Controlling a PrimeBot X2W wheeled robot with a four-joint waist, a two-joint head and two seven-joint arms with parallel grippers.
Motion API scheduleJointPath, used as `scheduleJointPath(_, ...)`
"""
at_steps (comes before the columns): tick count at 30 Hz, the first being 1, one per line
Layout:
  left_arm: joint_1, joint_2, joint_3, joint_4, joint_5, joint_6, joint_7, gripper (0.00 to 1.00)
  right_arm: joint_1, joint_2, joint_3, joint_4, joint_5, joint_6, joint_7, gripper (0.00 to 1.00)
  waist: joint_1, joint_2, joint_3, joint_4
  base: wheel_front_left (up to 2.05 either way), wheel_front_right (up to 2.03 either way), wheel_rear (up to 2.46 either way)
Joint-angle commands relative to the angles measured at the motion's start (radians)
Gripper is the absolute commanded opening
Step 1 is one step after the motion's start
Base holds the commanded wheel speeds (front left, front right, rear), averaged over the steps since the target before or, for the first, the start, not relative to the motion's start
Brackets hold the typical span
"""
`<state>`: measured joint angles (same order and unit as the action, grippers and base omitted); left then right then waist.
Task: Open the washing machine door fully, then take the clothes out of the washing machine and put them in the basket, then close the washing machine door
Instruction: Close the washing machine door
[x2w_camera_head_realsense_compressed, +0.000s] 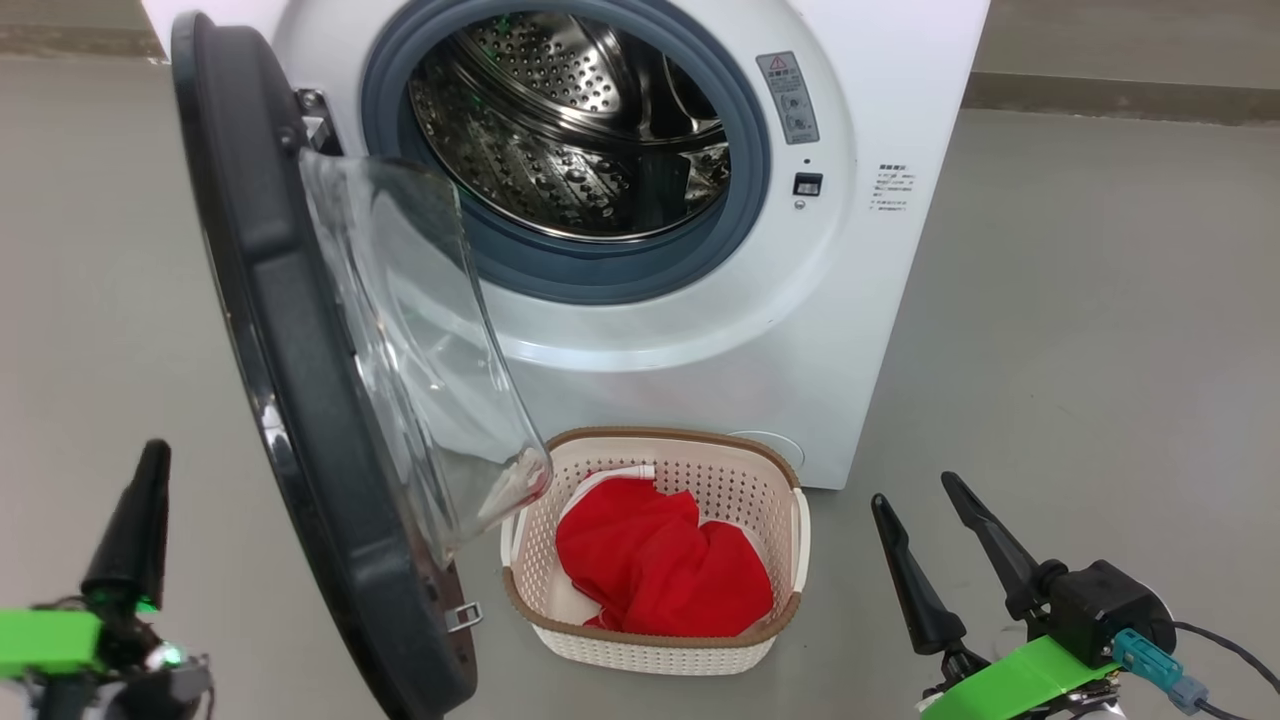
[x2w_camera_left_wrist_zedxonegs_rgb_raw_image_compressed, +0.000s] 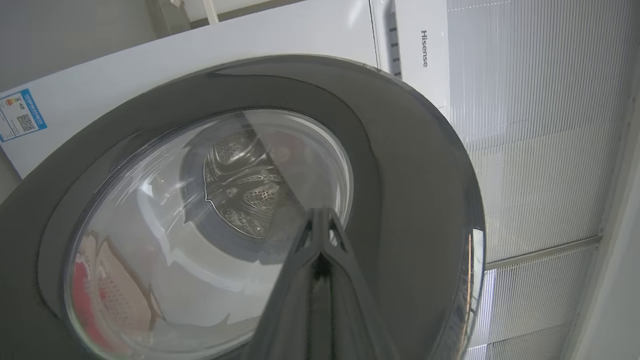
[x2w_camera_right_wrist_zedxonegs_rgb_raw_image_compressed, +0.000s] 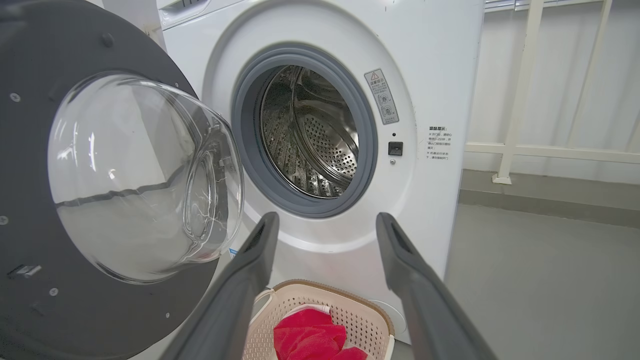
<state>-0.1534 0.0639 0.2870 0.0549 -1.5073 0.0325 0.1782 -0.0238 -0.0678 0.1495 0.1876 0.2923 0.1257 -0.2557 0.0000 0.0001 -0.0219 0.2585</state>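
Left hand: the left hand (x2w_camera_head_realsense_compressed: 150, 470) stands at the lower left of the head view, its two fingers pressed together into one dark spike, with nothing between them.
Left hand's aim: in the left wrist view the fingertips point at the outer face of the washing machine door (x2w_camera_head_realsense_compressed: 300, 400), where glass meets dark frame; whether they touch it cannot be told.
Right hand: the right hand (x2w_camera_head_realsense_compressed: 915, 490) is at the lower right, fingers spread wide and empty, above the floor (x2w_camera_head_realsense_compressed: 1100, 350).
Door: swung well out from the washing machine (x2w_camera_head_realsense_compressed: 880, 200), hinge (x2w_camera_head_realsense_compressed: 312, 110) at the upper left, latch (x2w_camera_head_realsense_compressed: 465, 615) at the lower free edge.
Clothes: the red clothes (x2w_camera_head_realsense_compressed: 660, 570) lie in the basket (x2w_camera_head_realsense_compressed: 660, 650) at the lower centre, just beside the door; the drum (x2w_camera_head_realsense_compressed: 570, 130) looks empty.
Step, as judged: only closing the door remains.
Handling, as judged: the door is stiff and heavy and turns on its hinge. The glass bowl (x2w_camera_head_realsense_compressed: 420, 350) is smooth and slippery. A push on the dark frame near the latch edge serves best.
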Motion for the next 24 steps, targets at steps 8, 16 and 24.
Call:
scheduleJointPath(8,-0.042,0.093,0.044,-0.199,-0.18,0.18,0.227,0.0,-0.028,-0.005,0.032,-0.018,0.009,0.005,-0.006,1.0,0.0,-0.0001,0.011,-0.028,0.0,0.0,0.0)
scheduleJointPath(16,-0.014,0.056,0.012,-0.284,-0.205,0.21,0.25,0.0,-0.037,-0.005,0.041,-0.011,0.017,0.005,-0.006,1.0,0.0,-0.0001,0.026,-0.066,0.0,0.0,0.0)
scheduleJointPath(24,-0.015,0.012,-0.05,-0.288,-0.218,0.179,0.231,0.0,-0.043,-0.009,0.045,-0.008,0.024,0.005,-0.006,1.0,0.0,-0.0001,0.037,-0.111,0.0,0.0,0.0)
